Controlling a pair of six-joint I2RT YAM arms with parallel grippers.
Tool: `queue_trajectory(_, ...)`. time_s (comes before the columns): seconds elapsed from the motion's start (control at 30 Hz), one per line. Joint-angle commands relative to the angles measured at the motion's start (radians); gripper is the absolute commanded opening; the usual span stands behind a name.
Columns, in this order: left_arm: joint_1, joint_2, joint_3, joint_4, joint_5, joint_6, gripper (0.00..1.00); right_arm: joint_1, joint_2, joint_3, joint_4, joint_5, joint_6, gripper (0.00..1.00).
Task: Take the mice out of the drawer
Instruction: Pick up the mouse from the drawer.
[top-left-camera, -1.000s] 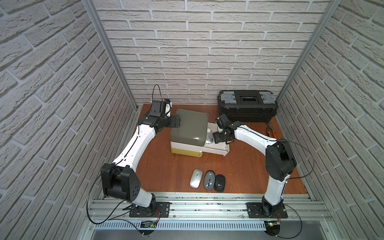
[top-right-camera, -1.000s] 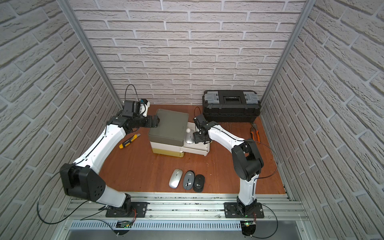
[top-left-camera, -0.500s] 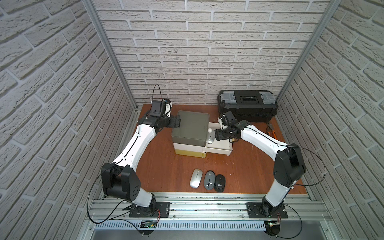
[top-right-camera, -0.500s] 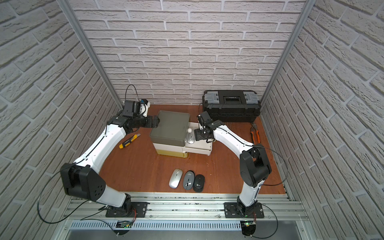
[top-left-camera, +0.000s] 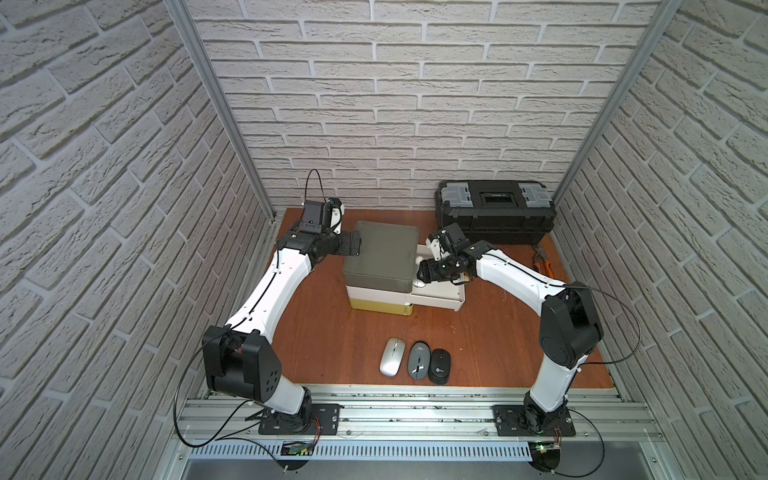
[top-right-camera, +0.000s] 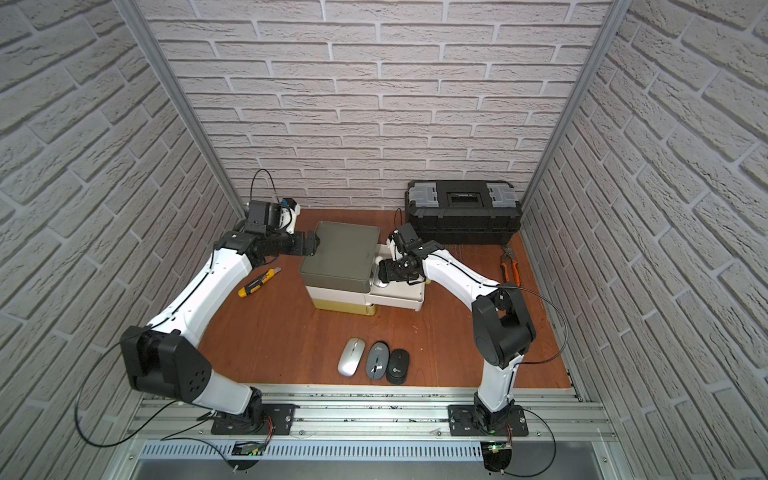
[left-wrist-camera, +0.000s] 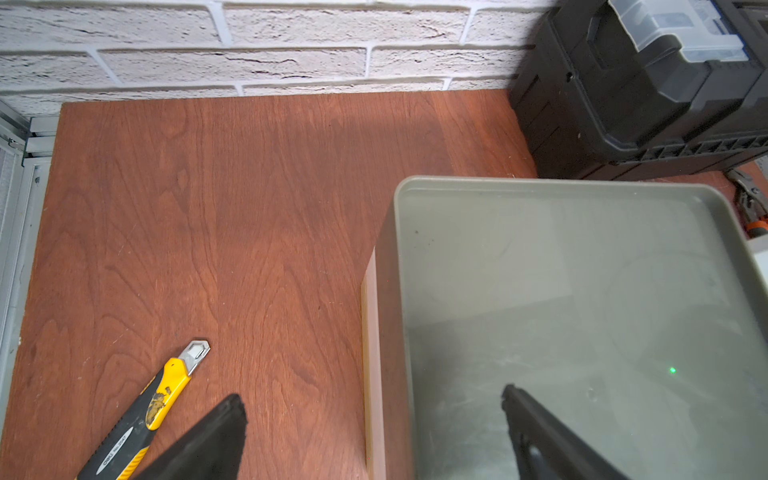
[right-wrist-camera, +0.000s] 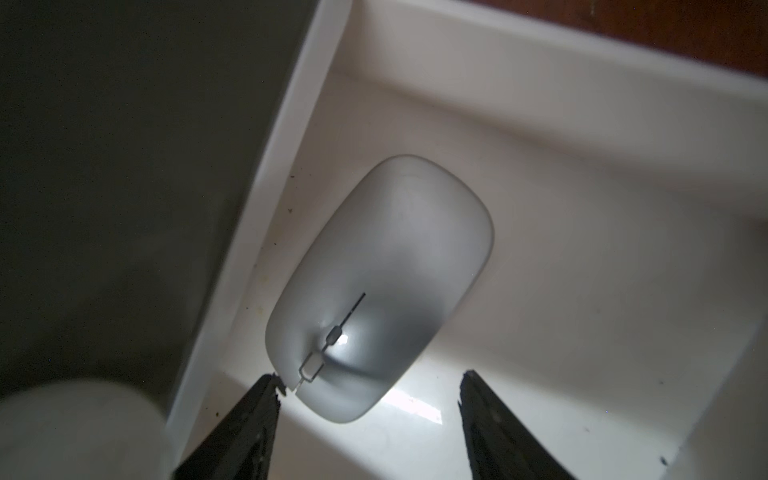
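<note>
Now, the right fingers (right-wrist-camera: 494, 424) are standing apart, gripping nothing, straddling the near end of the silver mouse (right-wrist-camera: 386, 282). It is lying in the open drawer (right-wrist-camera: 540, 95) along the cabinet-side wall, long axis pointing away from them, slightly slanted. Farther, the left fingers (left-wrist-camera: 208, 436) are hanging wide open by the cabinet (left-wrist-camera: 582, 311).

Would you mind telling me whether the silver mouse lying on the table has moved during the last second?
No. The silver mouse lies in the same spot, beside the grey mouse, near the front edge of the table.
</note>
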Motion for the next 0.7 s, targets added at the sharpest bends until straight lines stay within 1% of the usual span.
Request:
queue_trajectory(0.0, 0.001, 0.002, -0.009, 0.016, 0.01, 0.013, 0.98, 0.033, 0.031, 0.066, -0.058, 0.066, -0.036, 0.7)
queue_trajectory(0.07, 0.001, 0.007, -0.005, 0.019, 0.014, 0.011, 0.98, 0.048, 0.045, 0.091, -0.11, 0.129, -0.056, 0.71)
queue_trajectory(0.17, 0.0, 0.012, -0.003, 0.024, 0.02, 0.01, 0.98, 0.051, 0.046, 0.096, -0.144, 0.184, -0.065, 0.71)
queue_trajectory(0.33, 0.0, 0.013, 0.003, 0.022, 0.023, 0.013, 0.98, 0.049, 0.056, 0.111, -0.185, 0.308, -0.076, 0.71)
queue_trajectory(0.53, 0.0, 0.011, 0.004, 0.013, 0.017, 0.021, 0.98, 0.025, 0.057, 0.125, -0.198, 0.424, -0.069, 0.71)
queue_trajectory(0.6, 0.0, 0.009, 0.003, 0.012, 0.015, 0.023, 0.98, 0.018, 0.052, 0.132, -0.204, 0.448, -0.068, 0.71)
queue_trajectory(0.67, 0.0, 0.009, 0.003, 0.012, 0.015, 0.024, 0.98, 0.012, 0.033, 0.126, -0.187, 0.428, -0.079, 0.71)
